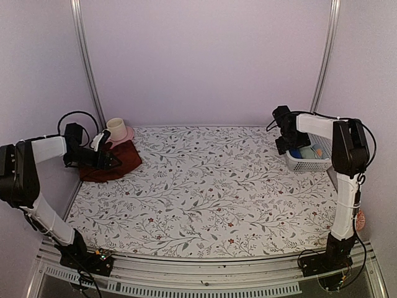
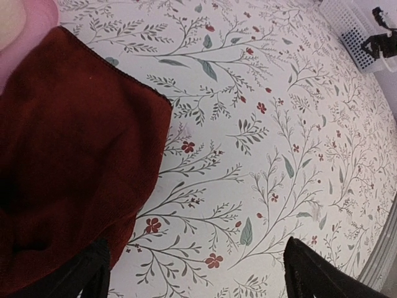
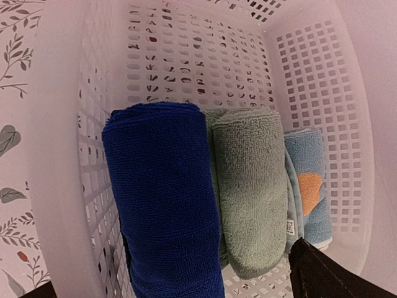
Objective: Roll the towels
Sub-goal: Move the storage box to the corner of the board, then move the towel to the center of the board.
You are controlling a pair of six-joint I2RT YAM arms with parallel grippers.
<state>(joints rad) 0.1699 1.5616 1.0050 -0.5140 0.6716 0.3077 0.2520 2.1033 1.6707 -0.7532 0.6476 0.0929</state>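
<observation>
Maroon towel (image 2: 68, 174) unrolled under left tool (image 2: 198, 276) | light-blue towel (image 3: 310, 155), seemingly rolled, in basket (image 3: 310, 74)

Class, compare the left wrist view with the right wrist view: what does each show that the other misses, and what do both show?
Only the left wrist view: the maroon towel, lying unrolled. Only the right wrist view: rolled side by side, a dark blue towel, a grey-green towel and a light blue towel. Both: the floral covering and the white basket.
</observation>
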